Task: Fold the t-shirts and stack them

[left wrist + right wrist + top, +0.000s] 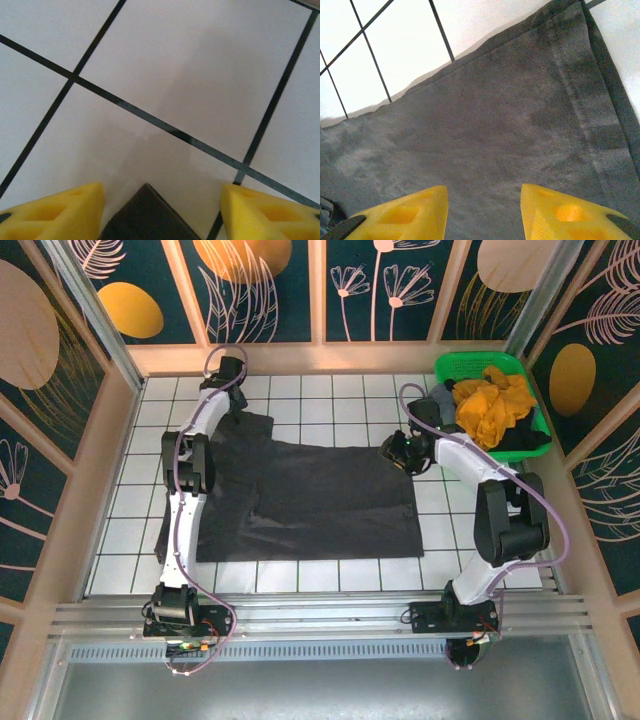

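Charcoal t-shirt (320,505): partly folded mid-surface | my right end effector (484,189): jaws apart, empty, over its far-right hem corner | my left end effector (161,190): jaws wide, cloth tip between, ungripped | green basket (455,365), far right: other shirts heaped inside | step: 1st fold made, I judge; next calls for pinching 2 far corners.

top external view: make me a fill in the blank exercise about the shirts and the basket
The basket at the far right is ____ plastic. The topmost shirt in it is mustard-____. The dark grey t-shirt lies partly folded on the white tiled ____.
Missing words: green; yellow; table.
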`<act>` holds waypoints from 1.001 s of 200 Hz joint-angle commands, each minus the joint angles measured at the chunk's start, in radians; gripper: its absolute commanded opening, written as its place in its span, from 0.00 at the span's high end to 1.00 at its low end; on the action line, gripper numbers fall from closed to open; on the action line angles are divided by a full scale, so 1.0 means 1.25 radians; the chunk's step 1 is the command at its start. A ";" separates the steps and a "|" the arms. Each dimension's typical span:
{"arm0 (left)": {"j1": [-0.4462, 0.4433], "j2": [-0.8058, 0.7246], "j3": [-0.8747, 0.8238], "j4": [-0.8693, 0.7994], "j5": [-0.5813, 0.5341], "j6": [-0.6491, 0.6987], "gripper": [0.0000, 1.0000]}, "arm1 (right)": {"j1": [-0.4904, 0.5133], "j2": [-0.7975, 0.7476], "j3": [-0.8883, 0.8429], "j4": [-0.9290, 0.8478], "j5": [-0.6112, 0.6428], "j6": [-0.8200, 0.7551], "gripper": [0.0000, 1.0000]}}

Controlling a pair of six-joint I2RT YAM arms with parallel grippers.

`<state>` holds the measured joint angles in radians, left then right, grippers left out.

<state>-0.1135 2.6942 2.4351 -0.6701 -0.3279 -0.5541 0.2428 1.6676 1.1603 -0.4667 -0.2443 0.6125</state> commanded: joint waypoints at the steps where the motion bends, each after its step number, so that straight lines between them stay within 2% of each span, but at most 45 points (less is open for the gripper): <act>1: 0.003 0.048 0.024 -0.119 -0.008 0.000 0.43 | -0.006 -0.028 -0.012 0.012 -0.016 0.012 0.57; 29: -0.026 0.039 -0.006 -0.154 -0.028 0.020 0.52 | -0.010 -0.020 -0.009 0.007 0.016 0.029 0.56; 51: -0.037 0.011 -0.004 -0.152 -0.029 -0.002 0.82 | -0.016 -0.007 -0.002 0.007 0.078 0.074 0.56; 74: -0.037 -0.035 -0.012 -0.134 -0.032 -0.024 1.00 | -0.018 0.022 0.017 0.031 0.129 0.113 0.55; 109: -0.037 -0.120 -0.046 -0.119 -0.056 -0.031 1.00 | -0.018 0.113 0.112 0.004 0.220 0.133 0.55; 141: -0.037 -0.200 -0.111 -0.090 -0.052 -0.022 1.00 | -0.017 0.211 0.208 -0.051 0.263 0.131 0.56; 163: -0.037 -0.250 -0.149 -0.071 -0.028 -0.017 1.00 | -0.015 0.258 0.251 -0.095 0.290 0.138 0.56; 200: -0.037 -0.293 -0.187 -0.062 0.023 -0.013 1.00 | -0.016 0.289 0.253 -0.089 0.285 0.137 0.56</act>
<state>-0.1585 2.3730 2.2379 -0.7578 -0.3450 -0.5793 0.2279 1.9972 1.4433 -0.5304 0.0807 0.7692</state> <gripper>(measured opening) 0.052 0.441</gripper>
